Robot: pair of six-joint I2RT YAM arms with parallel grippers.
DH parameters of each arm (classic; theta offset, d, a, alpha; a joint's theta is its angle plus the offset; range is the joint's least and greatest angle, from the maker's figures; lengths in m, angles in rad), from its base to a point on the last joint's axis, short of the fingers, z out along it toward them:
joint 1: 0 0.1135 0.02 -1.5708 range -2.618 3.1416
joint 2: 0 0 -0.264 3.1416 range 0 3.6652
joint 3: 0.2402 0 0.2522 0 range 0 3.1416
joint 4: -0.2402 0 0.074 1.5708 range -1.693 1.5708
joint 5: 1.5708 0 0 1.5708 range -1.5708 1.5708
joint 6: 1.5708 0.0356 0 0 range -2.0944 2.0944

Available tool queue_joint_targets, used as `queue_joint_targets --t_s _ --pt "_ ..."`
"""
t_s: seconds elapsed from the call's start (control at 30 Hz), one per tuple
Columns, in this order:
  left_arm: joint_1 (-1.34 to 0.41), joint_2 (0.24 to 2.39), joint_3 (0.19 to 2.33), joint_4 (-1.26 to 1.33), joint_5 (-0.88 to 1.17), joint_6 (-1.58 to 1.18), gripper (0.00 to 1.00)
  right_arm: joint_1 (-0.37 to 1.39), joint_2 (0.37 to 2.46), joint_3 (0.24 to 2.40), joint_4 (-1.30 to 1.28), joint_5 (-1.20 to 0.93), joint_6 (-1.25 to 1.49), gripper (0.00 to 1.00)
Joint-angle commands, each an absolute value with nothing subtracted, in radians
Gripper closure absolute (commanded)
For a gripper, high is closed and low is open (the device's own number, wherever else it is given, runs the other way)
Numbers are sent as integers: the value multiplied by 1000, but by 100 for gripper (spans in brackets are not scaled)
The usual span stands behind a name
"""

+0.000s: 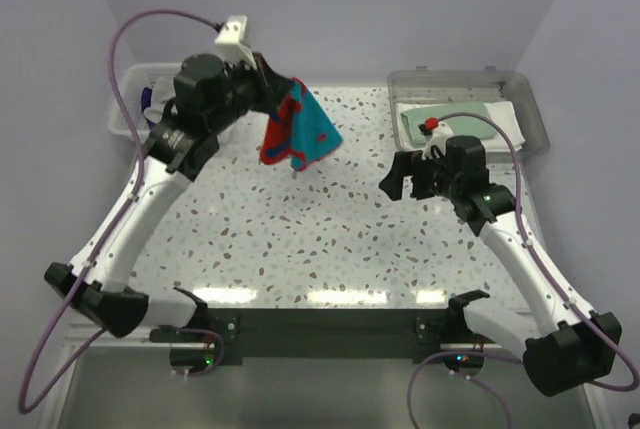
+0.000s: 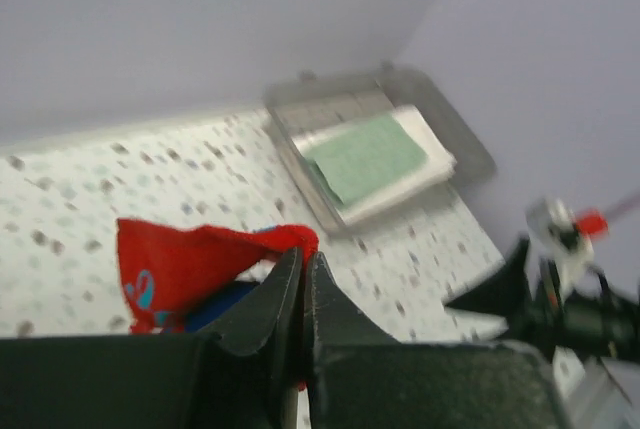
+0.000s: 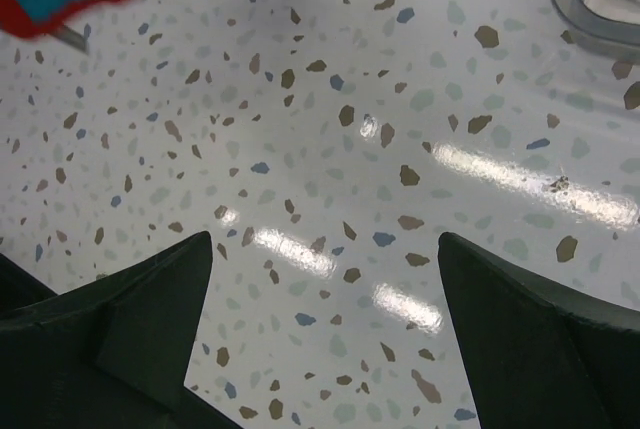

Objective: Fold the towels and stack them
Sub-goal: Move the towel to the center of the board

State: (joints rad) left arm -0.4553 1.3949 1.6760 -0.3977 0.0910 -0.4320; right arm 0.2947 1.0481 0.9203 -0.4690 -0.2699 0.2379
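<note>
We see the left tool [image 1: 289, 83] clenched on the turquoise-and-red patterned towel [image 1: 300, 134], pinching it by a red-edged corner. In the left wrist view its two fingers [image 2: 275, 294] come together with red cloth squeezed at their tips. The towel hangs bunched and loose below the grip, over the far part of the speckled worktop [image 1: 300, 239], a little left of the middle. Its turquoise face is turned towards the right and the red folds towards the left. We cannot tell whether its lowest tip touches the worktop or hangs just above it.

The right tool [image 1: 392, 184] is released. In its own wrist view the two fingers stand wide apart with only bare speckled worktop between them, and a turquoise corner with a red edge shows at the upper left of that view. This tool hovers right of the middle, well apart from the hanging towel and near the clear plastic tray [image 1: 530, 109].

The tray sits at the far right corner of the worktop. Inside it a mint green towel [image 1: 450, 114] lies folded flat on top of a folded white towel [image 1: 507, 115], whose edges show around it.

At the far left a white basket [image 1: 125, 114] stands behind the left arm, mostly hidden by it.
</note>
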Motion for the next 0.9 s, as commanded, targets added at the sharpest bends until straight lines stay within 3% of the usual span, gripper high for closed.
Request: queue_joint_targets --t_s 0.0,0.17,0.3,0.37,0.47,0.5,0.73,0.87 --pt "-604 1312 1375 -353 175 -469 90 298 993 950 -495 -227 238 2" --pt "-855 1122 915 -258 212 -583 84 296 962 924 -544 -204 229 2" --pt "-882 1014 763 -344 138 -603 74 296 985 888 -584 -195 222 2" --pt "-882 1022 739 -397 48 -614 73 298 1017 871 -595 -198 227 2" --pt "-882 1064 745 -413 35 -624 58 296 1071 850 -627 -193 236 5" --pt "-882 1077 747 -379 38 -632 48 298 1083 841 -633 -152 236 6" --pt "-884 1351 867 -256 54 -638 37 296 1181 810 -624 -39 274 23" --pt "-887 1474 974 -229 26 -604 34 295 1218 813 -551 -107 288 33"
